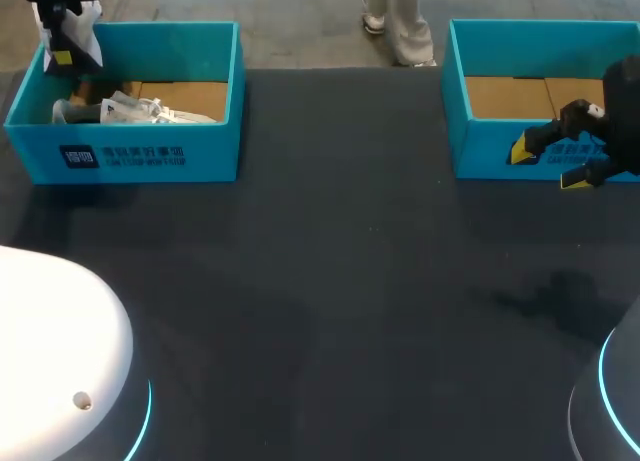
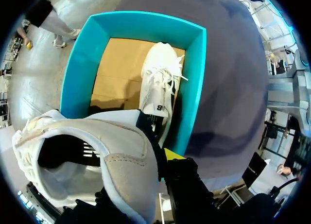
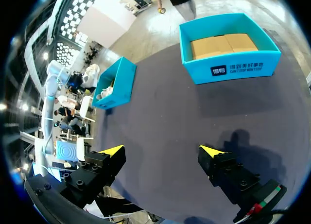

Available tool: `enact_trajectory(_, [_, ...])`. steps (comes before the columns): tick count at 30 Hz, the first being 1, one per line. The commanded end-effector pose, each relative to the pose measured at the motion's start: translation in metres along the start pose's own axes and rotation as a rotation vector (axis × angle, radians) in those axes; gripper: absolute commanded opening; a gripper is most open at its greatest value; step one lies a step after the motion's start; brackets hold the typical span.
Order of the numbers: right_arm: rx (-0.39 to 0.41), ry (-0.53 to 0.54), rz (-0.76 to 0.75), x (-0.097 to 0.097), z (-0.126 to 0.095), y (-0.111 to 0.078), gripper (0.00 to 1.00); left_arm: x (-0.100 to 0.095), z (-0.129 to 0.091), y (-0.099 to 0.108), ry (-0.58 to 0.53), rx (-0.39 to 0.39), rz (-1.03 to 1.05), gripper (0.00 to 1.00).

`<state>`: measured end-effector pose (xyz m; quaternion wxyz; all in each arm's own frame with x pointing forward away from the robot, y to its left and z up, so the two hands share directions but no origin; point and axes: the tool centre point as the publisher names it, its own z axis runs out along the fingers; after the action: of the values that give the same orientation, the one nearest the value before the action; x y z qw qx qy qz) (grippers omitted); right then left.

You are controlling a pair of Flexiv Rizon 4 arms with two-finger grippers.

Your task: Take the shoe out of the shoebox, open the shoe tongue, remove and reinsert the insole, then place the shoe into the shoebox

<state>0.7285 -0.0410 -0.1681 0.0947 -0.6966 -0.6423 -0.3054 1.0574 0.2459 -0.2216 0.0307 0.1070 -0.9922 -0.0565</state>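
A white shoe [image 2: 92,156] hangs above the far end of the left teal shoebox [image 1: 150,156], and my left gripper [image 2: 156,156] is shut on its heel collar. One yellow tip shows beside the collar; the shoe hides the other. In the head view this shoe [image 1: 82,29] and the left gripper [image 1: 63,53] are at the box's back left corner. A second white shoe [image 2: 159,80] lies inside the box on its cardboard floor, seen also as the second shoe [image 1: 140,109]. My right gripper [image 1: 548,167] stands open and empty in front of the right teal shoebox [image 1: 490,146].
The right shoebox [image 3: 228,63] holds only a cardboard floor. Between the two boxes lies the dark table top [image 1: 340,281]. From the right wrist the left shoebox [image 3: 116,85] is off to the left, and the right gripper [image 3: 161,152] hovers over bare table.
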Motion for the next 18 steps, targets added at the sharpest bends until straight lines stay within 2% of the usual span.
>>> enact_trajectory(1, [-0.001,-0.002,0.001,0.000,0.001,0.000,1.00,-0.001,-0.002,0.001,0.001,0.000,0.001,0.00])
enact_trajectory(7, [-0.001,-0.002,0.001,0.000,0.001,0.000,1.00,-0.002,-0.002,0.002,-0.008,-0.016,0.021,0.00])
enact_trajectory(10, [-0.001,-0.002,0.001,0.000,0.001,0.000,1.00,-0.006,-0.007,0.008,-0.026,0.000,0.202,0.00])
enact_trajectory(13, [-0.001,-0.002,0.001,0.000,0.001,0.000,1.00,-0.009,-0.009,0.014,-0.017,-0.036,0.388,0.00])
enact_trajectory(14, [-0.001,-0.002,0.001,0.000,0.001,0.000,1.00,-0.010,-0.010,0.018,-0.039,-0.020,0.430,0.00])
enact_trajectory(15, [-0.001,-0.002,0.001,0.000,0.001,0.000,1.00,-0.011,-0.011,0.020,-0.013,-0.017,0.512,0.00])
enact_trajectory(18, [-0.001,-0.002,0.001,0.000,0.001,0.000,1.00,-0.011,-0.011,0.027,-0.021,-0.071,0.711,0.00])
